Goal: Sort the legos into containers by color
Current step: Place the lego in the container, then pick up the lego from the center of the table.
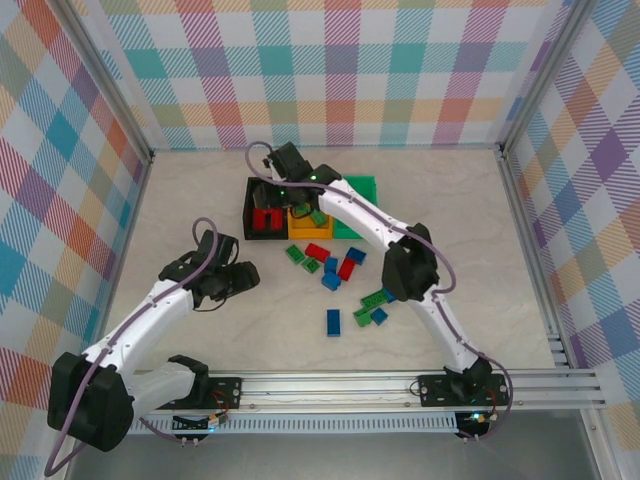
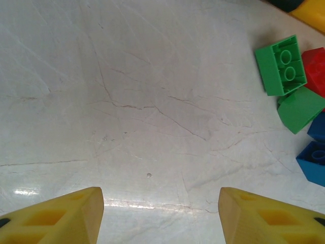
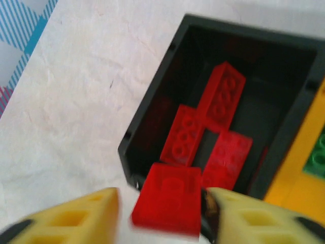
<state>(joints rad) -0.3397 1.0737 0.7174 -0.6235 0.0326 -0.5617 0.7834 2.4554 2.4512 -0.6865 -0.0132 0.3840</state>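
My right gripper (image 3: 161, 216) hangs over the black bin (image 3: 151, 99). A red brick (image 3: 170, 198), blurred, sits between its fingers. A gap shows at each finger (image 3: 86, 216), so the jaws stand open. Three red bricks (image 3: 184, 134) lie inside the black bin (image 1: 248, 212). The orange-yellow bin (image 1: 300, 226) holds a green brick (image 1: 318, 216), and the green bin (image 1: 358, 188) is beside it. My left gripper (image 2: 160, 213) is open over bare table, left of the loose bricks (image 1: 331, 265).
Several red, green and blue bricks lie scattered in front of the bins, with a lone blue brick (image 1: 333, 322) nearest me. Green bricks (image 2: 282, 65) and two blue bricks (image 2: 312, 162) lie at the right edge of the left wrist view. Checked walls enclose the table.
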